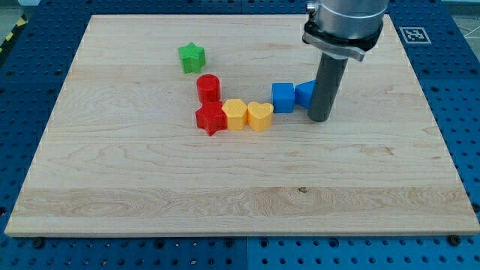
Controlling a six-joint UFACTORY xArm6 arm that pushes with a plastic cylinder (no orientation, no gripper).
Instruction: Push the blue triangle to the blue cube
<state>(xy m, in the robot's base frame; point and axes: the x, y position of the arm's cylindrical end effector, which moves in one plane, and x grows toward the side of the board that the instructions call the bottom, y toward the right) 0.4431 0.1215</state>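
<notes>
The blue cube (pixel 283 97) sits right of the board's middle. The blue triangle (pixel 304 93) lies right against the cube's right side, partly hidden behind my rod. My tip (pixel 320 118) rests on the board just to the right of and slightly below the blue triangle, touching or nearly touching it.
A yellow heart (pixel 259 115), a yellow hexagon block (pixel 235 114) and a red star (pixel 211 118) form a row left of the cube. A red cylinder (pixel 208 88) stands above the star. A green star (pixel 191 57) lies toward the upper left. The wooden board (pixel 112 187) ends at blue surroundings.
</notes>
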